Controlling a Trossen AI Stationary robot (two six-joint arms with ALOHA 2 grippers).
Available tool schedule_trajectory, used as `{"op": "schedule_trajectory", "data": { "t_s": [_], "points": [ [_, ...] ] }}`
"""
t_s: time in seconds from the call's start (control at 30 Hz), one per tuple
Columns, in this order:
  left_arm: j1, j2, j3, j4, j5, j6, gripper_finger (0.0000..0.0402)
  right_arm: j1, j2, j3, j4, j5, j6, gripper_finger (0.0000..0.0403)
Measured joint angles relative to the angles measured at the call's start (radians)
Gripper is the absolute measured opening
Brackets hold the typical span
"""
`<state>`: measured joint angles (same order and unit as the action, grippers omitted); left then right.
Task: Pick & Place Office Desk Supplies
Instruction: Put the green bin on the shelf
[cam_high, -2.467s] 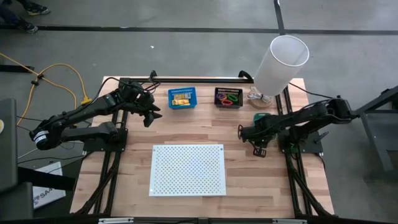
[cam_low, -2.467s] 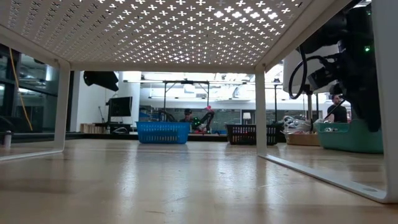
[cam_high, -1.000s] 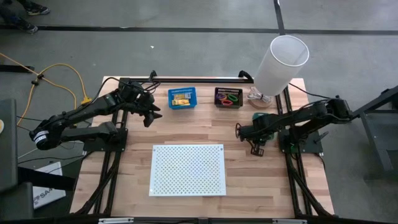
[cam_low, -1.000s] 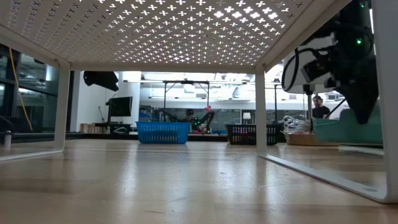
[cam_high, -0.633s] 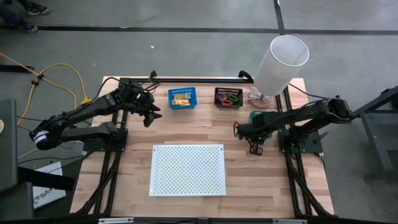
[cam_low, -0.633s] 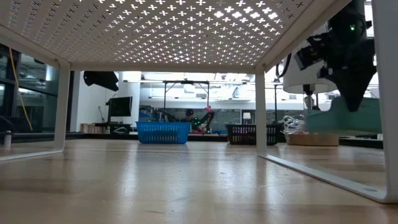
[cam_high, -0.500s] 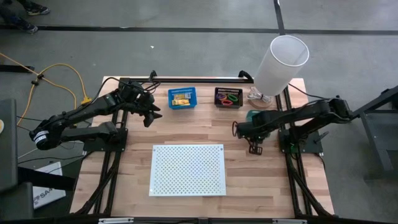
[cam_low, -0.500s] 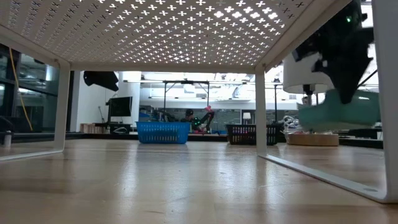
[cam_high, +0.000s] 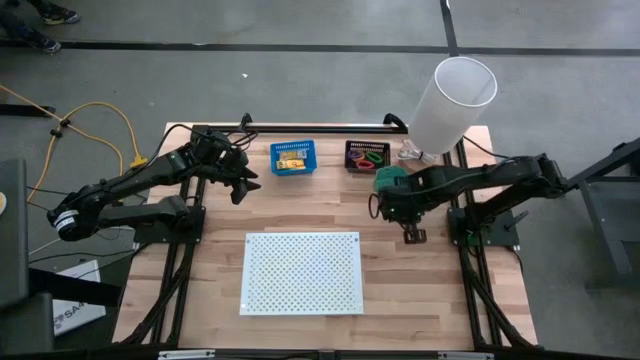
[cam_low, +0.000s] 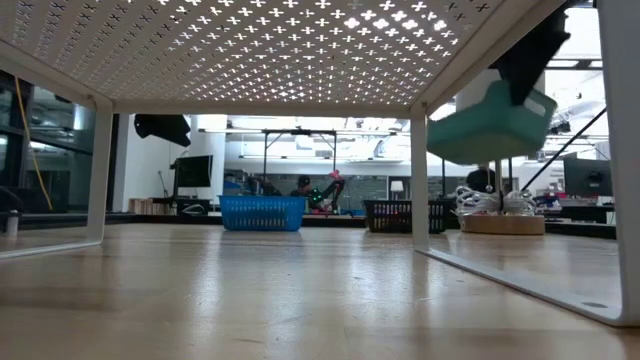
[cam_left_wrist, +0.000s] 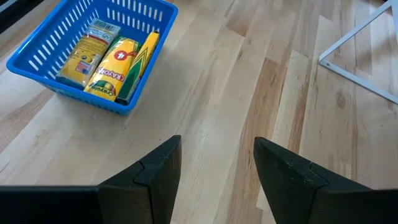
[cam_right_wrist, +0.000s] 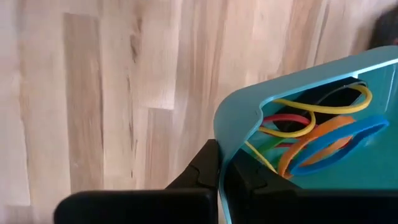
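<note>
Right gripper: the right gripper (cam_right_wrist: 219, 171), fingers pinched together on the wall of a small teal-green plastic bin (cam_high: 387, 180); the rim sits between the two dark fingers in the right wrist view.
Teal bin position: lifted clear of the light wooden slatted table (cam_high: 300, 205); in the low view it hangs in the air, tilted, at the right. From above it is just in front of the black bin.
Teal bin contents: thin rubber bands (cam_right_wrist: 314, 118) in yellow, red and green, plus wider orange and blue loops, bunched inside.
Left gripper: the left gripper (cam_high: 240, 183), fingers spread wide apart and holding nothing, hovering over bare table near the back left, just beside the blue bin.
Blue bin: a small blue slotted plastic basket (cam_high: 293, 158) at the back of the table, left of centre. It holds yellow-orange rectangular crayon packets (cam_left_wrist: 118, 62), lying flat side by side.
Black bin: a small black slotted basket (cam_high: 367, 157) to the right of the blue one, well apart from it. It holds bright plastic loops (cam_high: 369, 158), green and pink; other colours are probably there but too small to tell.
White board: a large white perforated metal board (cam_high: 301, 272) on legs at the front centre of the table, nothing on it.
White cylinder: a tall white tube-shaped object (cam_high: 450, 103), possibly a lamp shade, at the back right corner on a round wooden base.
</note>
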<state>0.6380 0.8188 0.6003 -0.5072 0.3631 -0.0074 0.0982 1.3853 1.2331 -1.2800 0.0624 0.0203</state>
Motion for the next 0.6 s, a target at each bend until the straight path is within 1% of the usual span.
{"op": "schedule_trajectory", "data": {
  "t_s": [0.3,0.5,0.6],
  "points": [
    [0.000,0.000,0.000,0.000,0.000,0.000,0.0195,0.003,0.000,0.106,-0.047,0.002,-0.253,0.0003],
    [0.000,0.000,0.000,0.000,0.000,0.000,0.0195,0.053,0.000,0.167,-0.052,0.075,-0.408,0.0003],
    [0.000,0.000,0.000,0.000,0.000,0.000,0.0195,0.072,0.017,0.203,-0.048,0.069,-0.447,0.0003]
  ]
}}
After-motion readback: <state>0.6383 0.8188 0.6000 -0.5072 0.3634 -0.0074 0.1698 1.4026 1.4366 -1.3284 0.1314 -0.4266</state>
